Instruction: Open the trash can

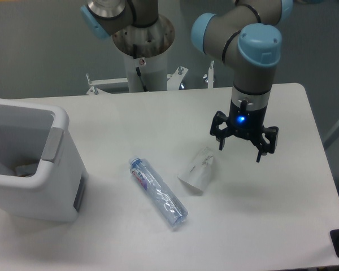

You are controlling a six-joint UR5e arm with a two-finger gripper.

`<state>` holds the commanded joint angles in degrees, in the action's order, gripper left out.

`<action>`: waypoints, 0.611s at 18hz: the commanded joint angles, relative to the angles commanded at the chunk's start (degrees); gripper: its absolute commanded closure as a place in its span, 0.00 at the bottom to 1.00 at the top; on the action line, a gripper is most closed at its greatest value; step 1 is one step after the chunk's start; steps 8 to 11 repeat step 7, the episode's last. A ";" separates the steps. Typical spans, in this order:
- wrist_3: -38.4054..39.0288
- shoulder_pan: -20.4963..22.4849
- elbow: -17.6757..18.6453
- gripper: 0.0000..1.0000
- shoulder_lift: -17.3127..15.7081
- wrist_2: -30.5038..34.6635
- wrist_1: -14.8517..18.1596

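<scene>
Trash can (45, 186) cropped at left edge, contents unclear

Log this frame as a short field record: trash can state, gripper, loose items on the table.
trash can: left side of table, top open, interior visible, something lying inside
grey tab: at the rim's right edge
gripper: open, empty, above the table's right half, far from the can
plastic bottle: lying flat, centre of table
white paper cup: on its side, right of the bottle

Robotics lab.
A pedestal-mounted arm (237, 39) stands at a plain white surface (158, 121) before a bare grey wall (39, 51).
</scene>
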<state>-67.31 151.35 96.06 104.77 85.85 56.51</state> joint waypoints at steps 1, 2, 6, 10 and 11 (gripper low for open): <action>-1.23 -0.09 0.17 0.00 0.00 0.71 0.00; -2.20 -0.09 0.18 0.00 0.00 0.98 0.00; -2.47 -0.18 0.88 0.00 -0.09 1.07 0.00; -2.47 -0.18 1.05 0.00 -0.09 1.16 0.00; -2.47 -0.18 1.05 0.00 -0.09 1.16 0.00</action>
